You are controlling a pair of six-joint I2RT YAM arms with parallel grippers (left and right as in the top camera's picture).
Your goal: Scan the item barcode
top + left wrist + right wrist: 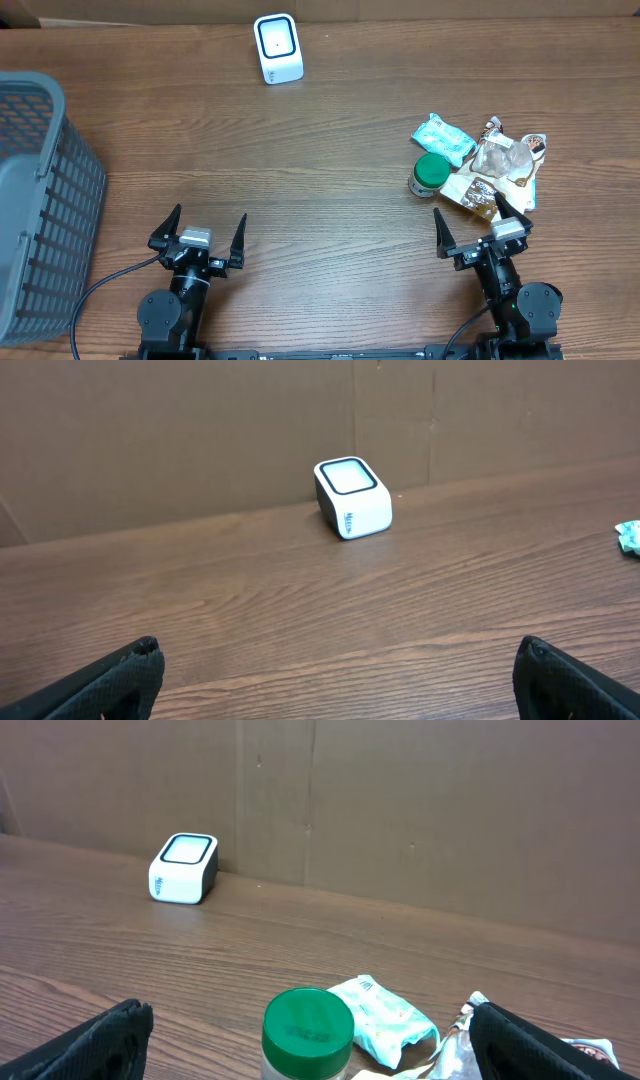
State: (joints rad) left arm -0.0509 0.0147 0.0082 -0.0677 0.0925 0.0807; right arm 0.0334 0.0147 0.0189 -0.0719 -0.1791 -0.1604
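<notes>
Overhead, a grey plastic lattice basket (40, 200) stands at the left edge of the brown wooden table (330, 230). Just to its right are the left jaws, spread wide and empty, with nothing to scan before them. Farther back, left of centre, stands the white box-shaped barcode scanner (278, 48). Right of centre lies the heap of goods: a small green-lidded jar (430, 173), seemingly upright, a teal foil packet (443, 139) and clear crinkled wrappers (505, 160). The right jaws, equally wide and empty, point at that jar just ahead, so the right arm looks nearer for the pick.
</notes>
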